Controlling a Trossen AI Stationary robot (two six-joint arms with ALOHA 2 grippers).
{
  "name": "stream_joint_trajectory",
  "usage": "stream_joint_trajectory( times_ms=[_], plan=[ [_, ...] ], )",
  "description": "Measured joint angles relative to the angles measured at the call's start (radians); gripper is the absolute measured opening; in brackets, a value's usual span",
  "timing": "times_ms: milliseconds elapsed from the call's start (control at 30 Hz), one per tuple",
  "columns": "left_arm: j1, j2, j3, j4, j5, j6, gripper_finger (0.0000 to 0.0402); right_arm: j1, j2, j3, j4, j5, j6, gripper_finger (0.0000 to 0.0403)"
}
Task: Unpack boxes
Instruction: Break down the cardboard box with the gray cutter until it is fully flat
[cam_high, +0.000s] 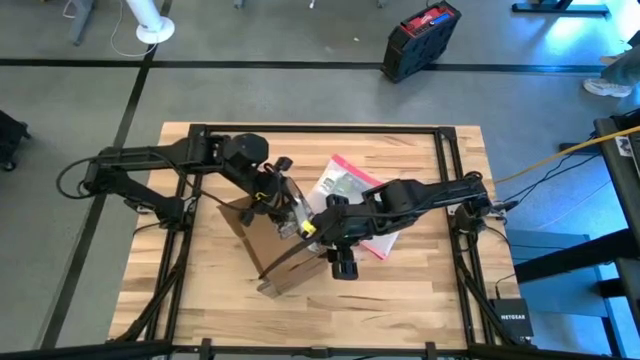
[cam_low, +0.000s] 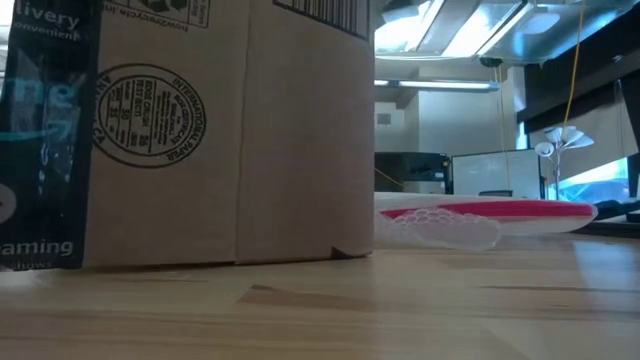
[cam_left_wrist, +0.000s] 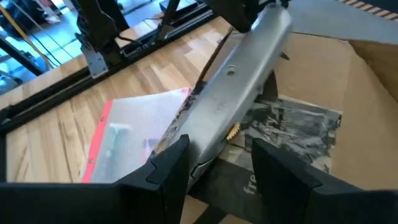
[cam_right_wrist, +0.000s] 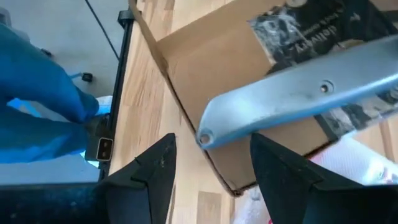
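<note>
We're mid-opening: the brown corrugated cardboard box stands in the middle of the pale wooden table, w/ a flap already swung out. It's still to be emptied, as far as we can judge.

The left gripper is over the box's top. Its jaws stand either side of a flat silver-grey metal bar and seem to pinch it, tho contact on one side isn't clear. The right gripper hovers at the box's near corner, jaws spread w/ nothing between them. The bar's rounded end sits just beyond its fingers.

Next, we reckon the flaps need folding fully back so the inside is reachable. That calls for keeping the bar clear of the right arm, since both work v. close together. We can't see what's inside.

A clear plastic pouch w/ pink-red edge lies just beside the box, under the right arm.

Writing:
- The round stamp on the box side reads "INTERNATIONAL PAPER".
- The black printed tape strip shows only part words: "livery", "convenient", "aming", "shows".
- The small black device off the table's corner reads "NETGEAR".
</note>
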Motion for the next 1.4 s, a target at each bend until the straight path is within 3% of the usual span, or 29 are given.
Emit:
stream_joint_trajectory(
  times_ms=[133,267,433,1167,1400],
  plan=[
    [-0.013,-0.005,0.000,0.003,-0.008,-0.014,0.0164,0.008,0.000,0.000,-0.021,0.024,0.059,0.0208],
    [-0.025,-0.006,0.032,-0.013,-0.013,-0.013,0.0164,0.031,0.000,0.000,-0.017,0.063,0.112,0.0244],
    [-0.033,-0.006,0.070,-0.012,-0.015,0.001,0.0164,0.040,0.000,0.000,-0.027,0.172,0.165,0.0273],
    [-0.033,0.044,0.093,-0.015,-0.016,0.053,0.0164,0.024,0.021,0.000,0.055,0.208,0.203,0.0260],
    [-0.033,0.044,0.093,-0.017,-0.027,0.056,0.0164,0.018,0.036,0.000,0.032,0.279,0.219,0.0260]
  ],
)
